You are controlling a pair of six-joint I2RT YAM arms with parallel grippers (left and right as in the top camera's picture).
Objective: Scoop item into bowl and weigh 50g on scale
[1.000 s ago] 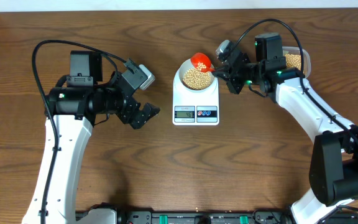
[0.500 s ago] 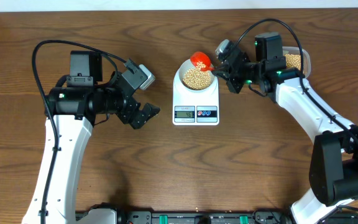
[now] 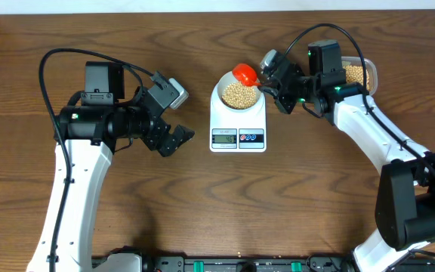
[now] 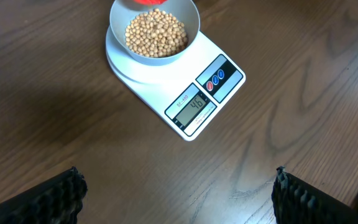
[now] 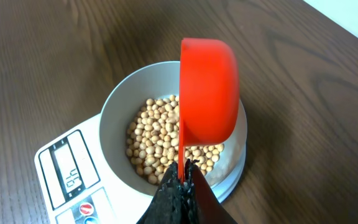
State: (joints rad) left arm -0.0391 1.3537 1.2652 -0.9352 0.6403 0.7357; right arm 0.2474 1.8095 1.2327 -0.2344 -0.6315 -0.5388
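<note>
Scoop point(image 3: 245, 73) tipped further; handle buried in right claw point(image 5: 180, 179).

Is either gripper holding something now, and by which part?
The right gripper holds the red scoop by the end of its handle, over the bowl. The left gripper is open and holds nothing.

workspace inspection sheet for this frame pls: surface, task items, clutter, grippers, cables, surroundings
Surface: brown wooden table, no loose beans seen.
Job's things: bowl on scale, holding beans; display reads 46; red scoop tipped on edge over bowl; clear tub of beans behind right arm.
Clutter: nothing seen.
Grippers: right gripper shut on red scoop's handle; left gripper open, empty, beside scale.
Cables: black cables arc over both arms.
Surroundings: pale strip beyond far edge; black hardware along near edge.
</note>
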